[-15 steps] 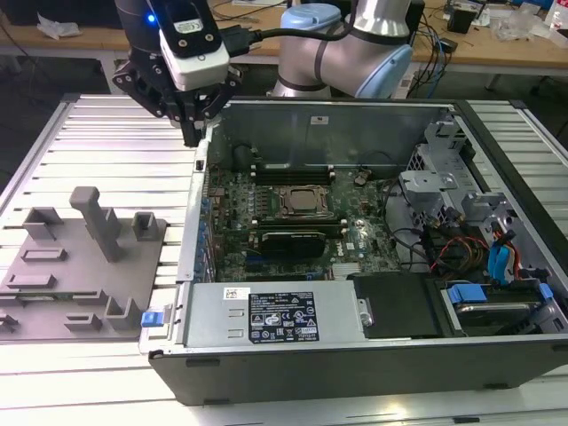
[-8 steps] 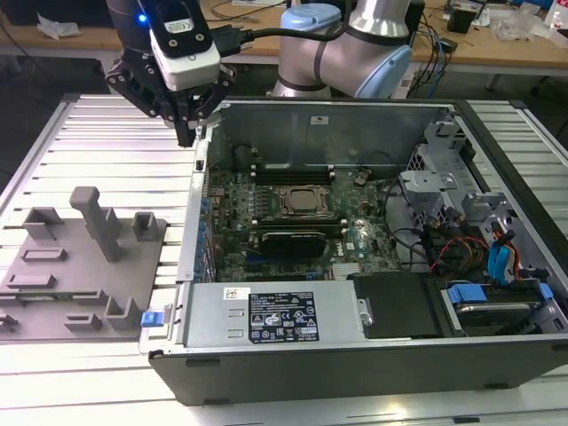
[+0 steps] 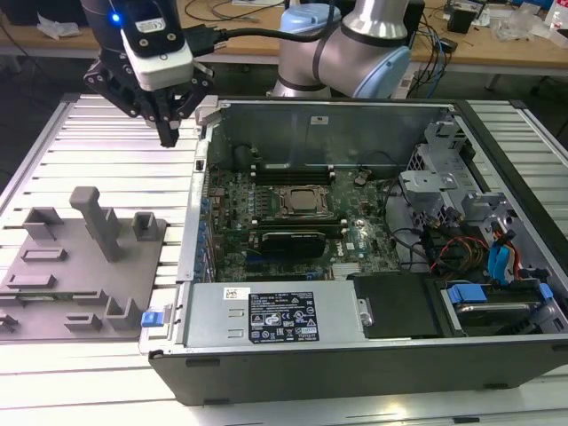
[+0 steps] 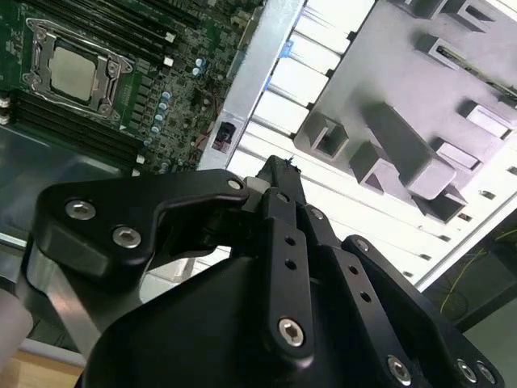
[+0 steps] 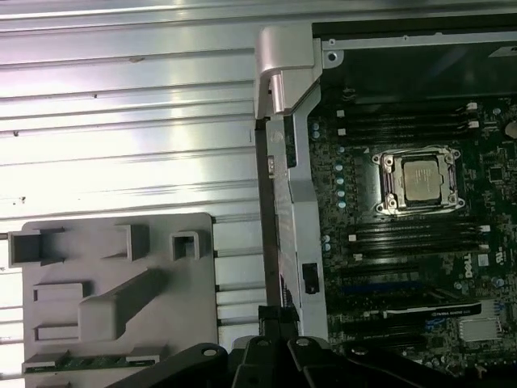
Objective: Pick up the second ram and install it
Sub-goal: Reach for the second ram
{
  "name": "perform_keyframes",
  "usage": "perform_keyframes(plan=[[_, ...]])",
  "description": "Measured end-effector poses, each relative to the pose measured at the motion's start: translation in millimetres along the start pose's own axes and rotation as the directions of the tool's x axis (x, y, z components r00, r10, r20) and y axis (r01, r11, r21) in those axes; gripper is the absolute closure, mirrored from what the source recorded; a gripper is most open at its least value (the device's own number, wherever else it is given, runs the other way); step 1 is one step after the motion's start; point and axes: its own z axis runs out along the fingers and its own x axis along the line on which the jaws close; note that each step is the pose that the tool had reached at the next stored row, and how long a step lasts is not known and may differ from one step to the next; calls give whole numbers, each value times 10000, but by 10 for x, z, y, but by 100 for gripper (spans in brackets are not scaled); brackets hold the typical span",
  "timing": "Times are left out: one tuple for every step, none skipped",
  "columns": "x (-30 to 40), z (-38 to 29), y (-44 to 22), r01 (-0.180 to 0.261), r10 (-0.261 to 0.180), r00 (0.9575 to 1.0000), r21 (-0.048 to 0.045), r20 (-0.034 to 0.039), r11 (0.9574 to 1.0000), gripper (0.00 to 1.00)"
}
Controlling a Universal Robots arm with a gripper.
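Note:
My gripper [image 3: 169, 138] hangs over the slatted table just off the far corner of the open computer case [image 3: 186, 257], on the exterior view's left. Its fingers are shut together and hold nothing; the closed tips [image 4: 279, 168] also show in both wrist views [image 5: 279, 317]. A thin green strip that looks like the second ram [image 5: 85, 361] lies in a slot of the grey holder block [image 5: 56, 323], well apart from the gripper. On the motherboard, long black memory slots [image 5: 404, 238] run on both sides of the processor socket [image 5: 420, 179].
The grey holder block [image 3: 80, 284] has a tall upright bar [image 3: 99, 222] and several small brackets. The case's raised side wall [image 5: 287, 202] stands between block and motherboard. A power supply [image 3: 275, 315], cables and drive cages [image 3: 479, 240] crowd the case.

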Motion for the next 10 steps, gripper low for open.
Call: perform_keyframes(plan=[[28,0,-2,1,-1,10000,-1,0,10000,89],[45,-1,-4,1,-1,10000,0,0,10000,89],[56,-1,-5,1,-1,10000,0,0,10000,89],[79,-1,-6,1,-1,10000,0,0,10000,89],[103,-1,-8,1,-1,10000,-1,0,10000,89],[120,-2,-9,1,-1,10000,-1,1,10000,89],[132,-2,-10,0,0,10000,0,0,10000,89],[147,-3,-11,0,0,10000,0,0,10000,89],[159,-3,-12,0,0,10000,0,0,10000,89],[174,-3,-13,0,0,10000,0,1,10000,89]])
